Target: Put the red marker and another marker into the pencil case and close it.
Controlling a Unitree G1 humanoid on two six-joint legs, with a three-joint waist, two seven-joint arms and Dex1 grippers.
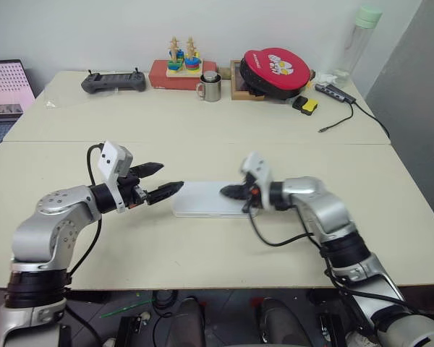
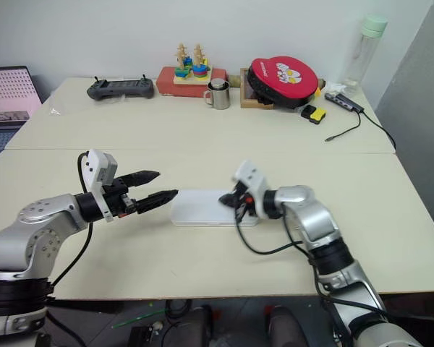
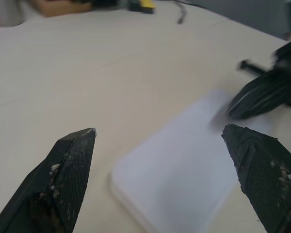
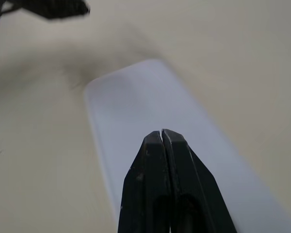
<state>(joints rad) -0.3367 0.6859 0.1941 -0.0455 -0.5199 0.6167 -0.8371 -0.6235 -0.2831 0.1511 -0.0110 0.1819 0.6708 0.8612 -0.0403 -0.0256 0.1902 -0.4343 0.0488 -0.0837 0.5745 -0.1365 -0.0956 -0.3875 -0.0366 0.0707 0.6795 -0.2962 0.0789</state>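
Note:
The pencil case [image 1: 206, 199] lies flat on the table with its white lid on top. The red marker and the other marker are out of view. My left gripper [image 1: 170, 176] hovers just off the case's left end, open, with nothing between its fingers. In the left wrist view the case [image 3: 184, 170] sits ahead of the spread fingertips [image 3: 77, 145]. My right gripper [image 1: 226, 191] is shut and empty, its tips low over the right part of the lid. In the right wrist view the closed fingers [image 4: 162, 145] point along the case [image 4: 136, 102]; I cannot tell whether they touch it.
Along the table's far edge stand a black controller [image 1: 113, 82], a stacking toy on a red box [image 1: 182, 69], a metal mug [image 1: 211, 88], a red round pad [image 1: 275, 71], a yellow-black block [image 1: 305, 105], a cabled hub [image 1: 336, 92] and a bottle [image 1: 358, 40]. A laptop [image 1: 7, 87] sits far left.

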